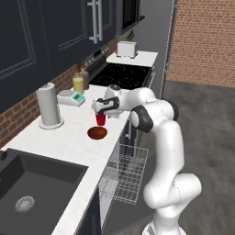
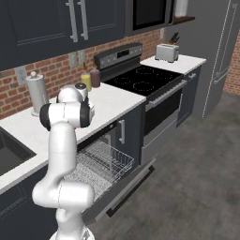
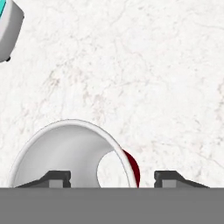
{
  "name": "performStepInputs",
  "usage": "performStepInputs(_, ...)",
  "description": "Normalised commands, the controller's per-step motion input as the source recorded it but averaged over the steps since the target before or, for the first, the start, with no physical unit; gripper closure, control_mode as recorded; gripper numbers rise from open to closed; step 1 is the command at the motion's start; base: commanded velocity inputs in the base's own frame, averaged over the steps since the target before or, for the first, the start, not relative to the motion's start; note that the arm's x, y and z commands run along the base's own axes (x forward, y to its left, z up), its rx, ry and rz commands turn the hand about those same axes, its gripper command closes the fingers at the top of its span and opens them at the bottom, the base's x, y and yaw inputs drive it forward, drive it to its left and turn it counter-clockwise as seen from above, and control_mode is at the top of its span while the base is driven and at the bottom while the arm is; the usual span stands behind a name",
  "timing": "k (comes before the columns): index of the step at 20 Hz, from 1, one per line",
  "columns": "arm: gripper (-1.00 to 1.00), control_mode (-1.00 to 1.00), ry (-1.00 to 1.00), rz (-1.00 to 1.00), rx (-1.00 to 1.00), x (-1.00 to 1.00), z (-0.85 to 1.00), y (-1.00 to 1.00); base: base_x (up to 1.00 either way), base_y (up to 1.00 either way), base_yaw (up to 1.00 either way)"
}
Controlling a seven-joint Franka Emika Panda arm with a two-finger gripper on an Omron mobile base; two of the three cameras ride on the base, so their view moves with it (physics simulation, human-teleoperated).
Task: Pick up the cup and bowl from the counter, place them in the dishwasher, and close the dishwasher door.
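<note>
The claw [image 3: 113, 177] hangs over the red cup [image 1: 100, 120] on the white counter [image 1: 69, 142], one finger inside its rim, jaws apart; the brown bowl [image 1: 97, 132] sits just beside it.

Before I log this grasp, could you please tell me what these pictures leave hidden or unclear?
- Small red tapered plastic cup: left base view, top hidden by the gripper.
- Gripper grip: hand view, fingertips cut off by the bottom edge; contact unclear.
- Shallow dark reddish-brown bowl: right base view, behind the arm.
</note>
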Motion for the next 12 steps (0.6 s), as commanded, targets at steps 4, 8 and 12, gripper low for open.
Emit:
performStepInputs(4,1.0,-1.0,0.04,0.0,0.0,0.0,-0.13,0.0,0.0,0.0,0.0)
performStepInputs(8,1.0,-1.0,0.03,0.0,0.0,0.0,-0.14,0.0,0.0,0.0,0.0)
performStepInputs(12,1.0,-1.0,0.01,-0.01,0.01,-0.03,-0.1,-0.03,0.0,0.0,0.0)
